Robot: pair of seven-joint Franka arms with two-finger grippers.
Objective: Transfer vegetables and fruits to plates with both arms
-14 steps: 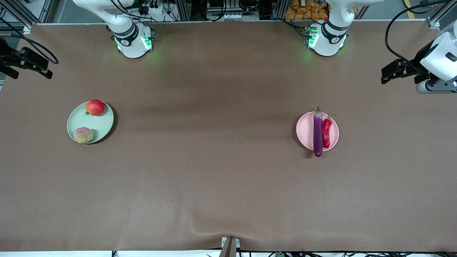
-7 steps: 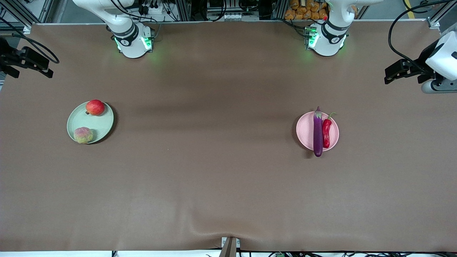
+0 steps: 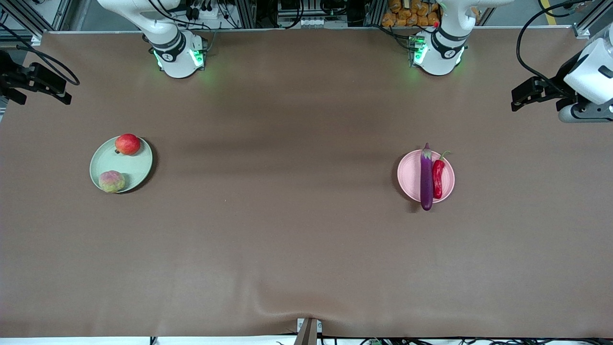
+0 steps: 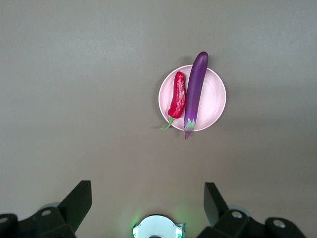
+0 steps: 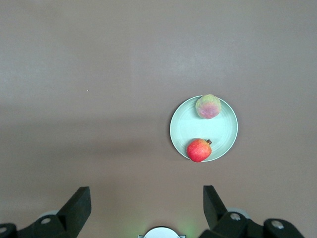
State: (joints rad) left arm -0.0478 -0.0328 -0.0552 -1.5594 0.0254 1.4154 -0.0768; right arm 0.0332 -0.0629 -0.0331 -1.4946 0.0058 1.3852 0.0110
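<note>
A purple eggplant point(image 3: 426, 177) and a red chili pepper point(image 3: 437, 178) lie side by side on the pink plate point(image 3: 409, 177); the left wrist view shows the same eggplant point(image 4: 194, 94), chili point(image 4: 177, 96) and plate point(image 4: 213, 99). A red fruit point(image 3: 128, 144) and a peach-like fruit point(image 3: 111, 181) sit on the mint green plate point(image 3: 122, 167); the right wrist view shows the same red fruit point(image 5: 199, 149), peach-like fruit point(image 5: 208, 106) and plate point(image 5: 198, 126). My left gripper point(image 3: 519, 98) point(image 4: 147, 191) is open and empty, high over the left arm's end of the table. My right gripper point(image 3: 57, 93) point(image 5: 146, 194) is open and empty, high over the right arm's end.
The brown table cover point(image 3: 287, 215) stretches between the two plates. The arms' green-lit bases point(image 3: 179, 57) point(image 3: 438, 55) stand at the table edge farthest from the front camera. A small bracket point(image 3: 309, 330) sits at the near edge.
My left arm's hand has shifted slightly out toward the table's end and back again. The right arm, the plates and the produce have not moved.
</note>
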